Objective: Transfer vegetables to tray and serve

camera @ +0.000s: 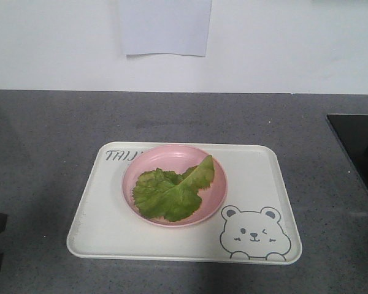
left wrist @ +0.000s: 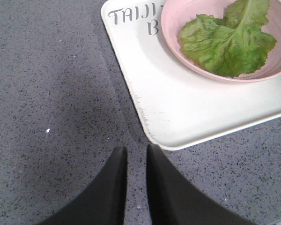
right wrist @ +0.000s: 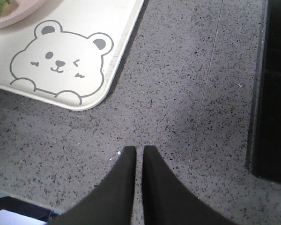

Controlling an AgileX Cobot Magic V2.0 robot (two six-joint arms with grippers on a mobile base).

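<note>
Both grippers are hanging above the grey speckled counter (camera: pixel 49 122), each holding nothing. Seen from its wrist camera, the left gripper (left wrist: pixel 136 149) is keeping its two dark fingers (left wrist: pixel 113 187) nearly together, with only a thin slit between the tips, and those tips are pointing at the near left corner of the tray (left wrist: pixel 178 117) from just outside its rim. From the other wrist camera, the right gripper (right wrist: pixel 136 148) is showing the same narrow stance, its fingers (right wrist: pixel 154 187) almost meeting, and it is sitting off the tray's near right corner over bare counter.

In the front view the cream tray (camera: pixel 98 226) is lying flat in the middle of the counter, long side toward the camera. A pink plate (camera: pixel 135 174) is resting on the tray, left of centre and covering part of the lettering (camera: pixel 118 155) along the far edge. The lettuce leaves (camera: pixel 172 193) are lying inside the plate, crinkled and bright green, one pale-ribbed leaf reaching up toward the plate's far right rim. The grey bear drawing (camera: pixel 254 234) is filling the tray's near right corner, clear of the plate.

A black panel (camera: pixel 359 153) is lying at the counter's right edge, well apart from the tray. A sheet of paper (camera: pixel 165 27) is hanging on the white wall (camera: pixel 294 49) behind.
</note>
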